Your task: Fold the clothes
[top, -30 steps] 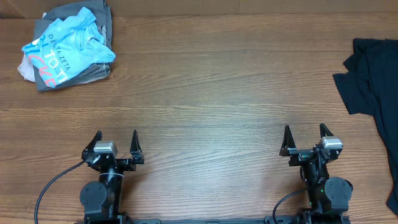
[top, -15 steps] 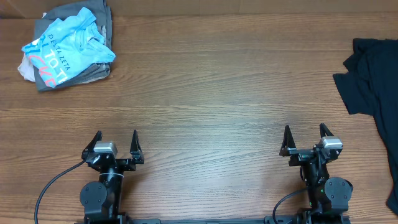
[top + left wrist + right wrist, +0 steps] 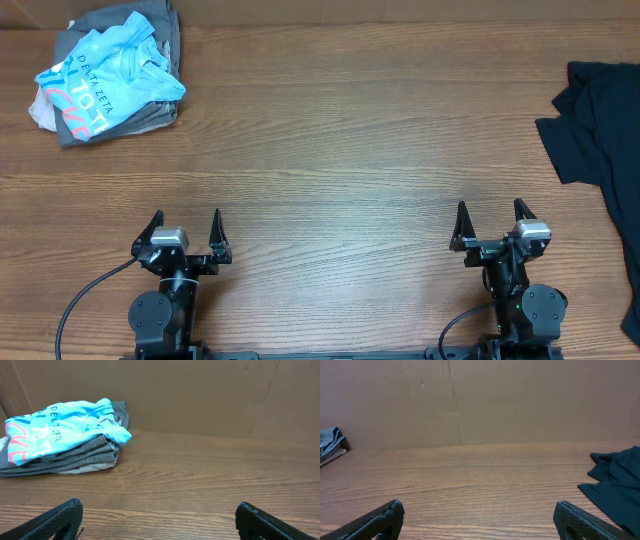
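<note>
A crumpled black T-shirt (image 3: 600, 130) lies at the table's right edge, partly cut off by the frame; the right wrist view shows its near corner (image 3: 615, 480) on the right. A pile of folded clothes (image 3: 105, 75) with a light blue printed shirt on top sits at the far left corner and shows again as a stack (image 3: 65, 435) in the left wrist view. My left gripper (image 3: 187, 222) rests at the near edge, open and empty (image 3: 159, 507). My right gripper (image 3: 490, 212) also rests near the front, open and empty (image 3: 479, 507), left of the black shirt.
A brown cardboard wall (image 3: 200, 395) backs the wooden table (image 3: 340, 150). A black cable (image 3: 85, 300) runs from the left gripper toward the front left.
</note>
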Motion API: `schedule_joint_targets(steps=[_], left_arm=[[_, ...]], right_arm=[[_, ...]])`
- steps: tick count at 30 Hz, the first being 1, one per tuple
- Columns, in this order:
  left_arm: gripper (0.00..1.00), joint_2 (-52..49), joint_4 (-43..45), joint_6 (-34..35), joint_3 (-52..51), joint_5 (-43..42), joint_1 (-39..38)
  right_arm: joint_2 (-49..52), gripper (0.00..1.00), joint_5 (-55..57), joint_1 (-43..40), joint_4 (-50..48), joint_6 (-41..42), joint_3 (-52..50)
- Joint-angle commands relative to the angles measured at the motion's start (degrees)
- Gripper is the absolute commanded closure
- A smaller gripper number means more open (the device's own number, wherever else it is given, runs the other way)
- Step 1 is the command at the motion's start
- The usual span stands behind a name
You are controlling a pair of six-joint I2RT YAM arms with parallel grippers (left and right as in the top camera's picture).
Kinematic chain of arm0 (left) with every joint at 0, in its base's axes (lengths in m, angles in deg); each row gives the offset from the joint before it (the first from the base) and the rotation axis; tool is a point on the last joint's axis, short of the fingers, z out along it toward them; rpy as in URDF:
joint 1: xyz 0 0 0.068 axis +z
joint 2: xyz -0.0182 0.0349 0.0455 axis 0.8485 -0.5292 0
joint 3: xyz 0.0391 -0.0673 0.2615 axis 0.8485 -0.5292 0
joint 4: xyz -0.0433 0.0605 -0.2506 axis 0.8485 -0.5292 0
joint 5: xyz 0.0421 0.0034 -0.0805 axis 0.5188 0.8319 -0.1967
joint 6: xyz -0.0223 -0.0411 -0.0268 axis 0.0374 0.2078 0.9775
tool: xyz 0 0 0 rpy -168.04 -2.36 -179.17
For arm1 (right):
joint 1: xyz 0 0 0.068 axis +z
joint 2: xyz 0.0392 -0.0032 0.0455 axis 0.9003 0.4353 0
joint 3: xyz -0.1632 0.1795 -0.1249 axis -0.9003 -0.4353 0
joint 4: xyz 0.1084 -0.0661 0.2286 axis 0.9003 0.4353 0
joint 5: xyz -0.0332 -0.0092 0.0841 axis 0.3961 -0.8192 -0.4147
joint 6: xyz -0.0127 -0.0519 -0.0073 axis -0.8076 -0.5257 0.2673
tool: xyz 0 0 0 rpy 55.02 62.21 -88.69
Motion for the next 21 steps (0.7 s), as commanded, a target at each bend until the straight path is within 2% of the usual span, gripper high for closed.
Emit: schedule_joint_targets(steps=[1,4,7,13,17,21], left_arm=[[0.0,0.6,-0.2,-1.5,-0.2,0.6,-0.4],[0.0,0.6,-0.2,-1.5,-0.2,0.6,-0.4],[0.0,0.6,-0.2,-1.5,-0.2,0.6,-0.4],[0.0,0.6,-0.2,-1.5,-0.2,0.6,-0.4],[0.0,0.6,-0.2,-1.5,-0.2,0.6,-0.4],[0.0,0.6,-0.2,-1.5,-0.2,0.6,-0.4]], right_arm=[[-0.6,0.0,0.5,-0.1,-0.2,-0.2,-0.6],[-0.6,0.0,-2.6,0.0,-3.3,0.8,-0.6],[-0.6,0.0,-12.5,0.0,-9.3,4.2,-0.6],[-0.6,0.0,-35.2,0.0,-27.6,13.7,-0.6],[-0.6,0.0,-45.2,0.0,-38.4,14.0,-0.6],[-0.6,0.0,-50.2,0.0,-45.3,14.1,-0.6]])
